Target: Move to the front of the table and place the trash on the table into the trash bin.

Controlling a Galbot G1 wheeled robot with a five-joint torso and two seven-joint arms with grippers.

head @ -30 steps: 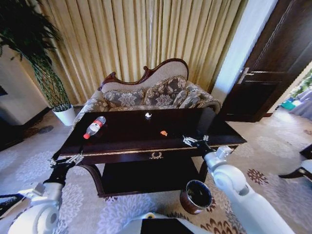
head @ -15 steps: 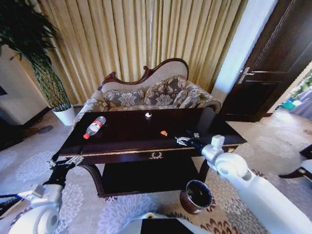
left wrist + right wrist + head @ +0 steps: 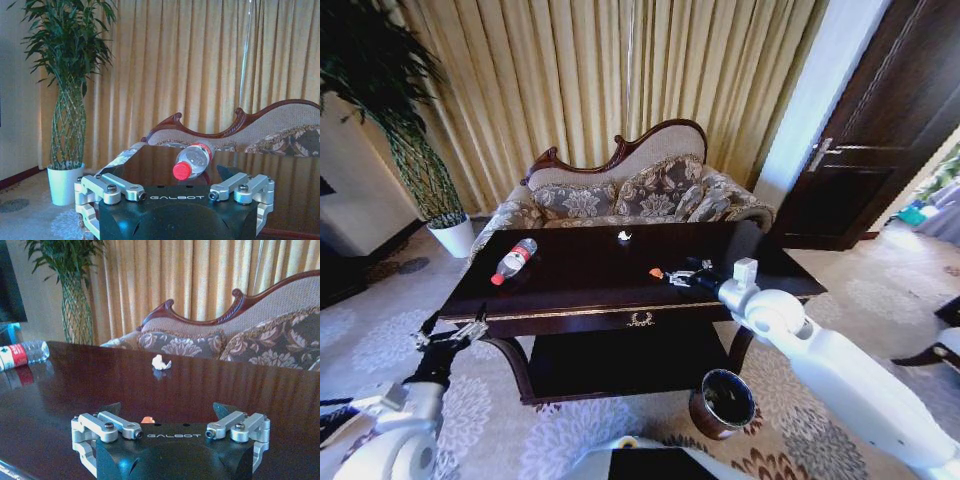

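The dark glossy table stands right in front of me. On it lie a clear bottle with a red label, a white paper bit and a tiny orange piece. My right gripper hovers low over the tabletop, open, right beside the orange piece. In the right wrist view the orange piece lies between the spread fingers of the right gripper, with the paper bit and the bottle beyond. My left gripper hangs open off the table's front left corner, facing the bottle. The reddish-brown trash bin stands on the floor at the front right.
A carved floral sofa sits directly behind the table, with gold curtains behind it. A tall plant in a white pot stands at the back left. A dark door is at the right. Patterned carpet surrounds the table.
My right arm has swung left across the tabletop, bringing its gripper from the front right edge up to the orange piece. The left gripper has sunk slightly.
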